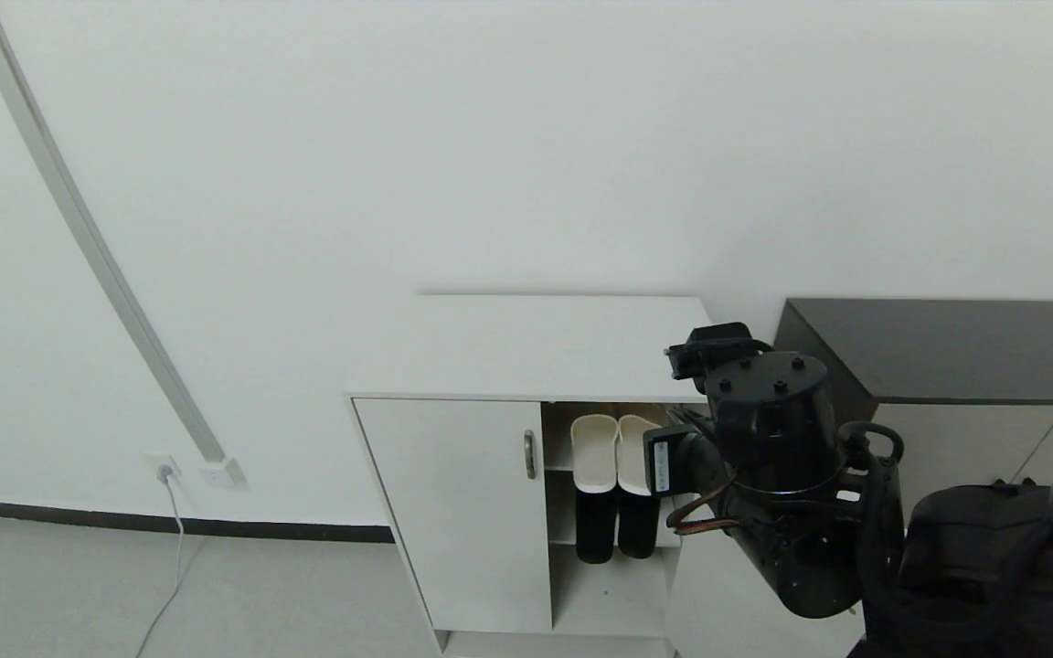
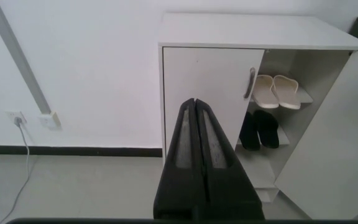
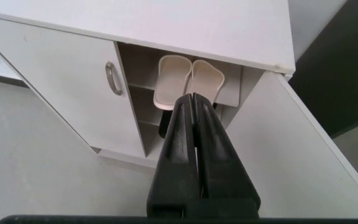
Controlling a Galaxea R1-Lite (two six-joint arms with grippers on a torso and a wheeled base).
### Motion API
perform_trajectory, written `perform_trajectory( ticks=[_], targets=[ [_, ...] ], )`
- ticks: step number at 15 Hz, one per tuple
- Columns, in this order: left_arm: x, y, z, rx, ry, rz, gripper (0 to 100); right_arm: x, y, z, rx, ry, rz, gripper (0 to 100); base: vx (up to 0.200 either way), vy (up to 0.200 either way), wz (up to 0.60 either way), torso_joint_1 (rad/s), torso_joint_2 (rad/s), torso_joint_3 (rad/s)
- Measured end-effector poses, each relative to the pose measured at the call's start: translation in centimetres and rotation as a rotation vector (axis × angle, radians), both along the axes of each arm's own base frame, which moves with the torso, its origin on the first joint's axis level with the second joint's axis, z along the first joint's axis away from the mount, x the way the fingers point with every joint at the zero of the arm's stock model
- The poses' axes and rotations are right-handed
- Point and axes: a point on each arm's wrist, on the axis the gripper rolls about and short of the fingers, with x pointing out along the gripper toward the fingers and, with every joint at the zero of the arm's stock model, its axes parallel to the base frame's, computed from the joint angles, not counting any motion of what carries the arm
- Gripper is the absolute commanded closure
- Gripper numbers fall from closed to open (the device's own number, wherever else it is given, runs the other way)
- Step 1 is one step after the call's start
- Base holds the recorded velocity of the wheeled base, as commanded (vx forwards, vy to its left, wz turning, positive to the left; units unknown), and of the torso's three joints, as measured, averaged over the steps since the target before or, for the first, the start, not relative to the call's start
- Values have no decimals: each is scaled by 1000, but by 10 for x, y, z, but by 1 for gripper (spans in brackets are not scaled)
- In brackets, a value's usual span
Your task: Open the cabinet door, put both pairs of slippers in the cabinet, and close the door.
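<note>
White board makes up the open door. It looks stiff, light and smooth, and should swing easily on its hinges if pushed flat on its outer face near the free edge rather than pinched. It stands wide of the cabinet, where the white slippers sit above the black slippers. The right gripper, pressed together and holding nothing, faces the opening. The left gripper is likewise closed and empty, farther back.

The right tool is covering most of the black slippers in the right wrist view. In the head view, the right arm is blocking the open cabinet door.
</note>
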Motion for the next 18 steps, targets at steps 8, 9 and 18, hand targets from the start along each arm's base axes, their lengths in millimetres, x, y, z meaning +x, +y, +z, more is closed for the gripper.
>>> perform_trajectory(
  ticks=[8,9,18],
  targets=[
    [0,0,0,0,0,0,100,-1,-1,-2,-9,6,0,100,0,0,-150,1,1,1],
    [0,0,0,0,0,0,100,-1,-1,-2,-9,6,0,100,0,0,-600,2,-2,2],
    [0,0,0,0,0,0,100,6,-7,-2,-26,0,-26,100,0,0,-333,4,-1,0]
  ],
)
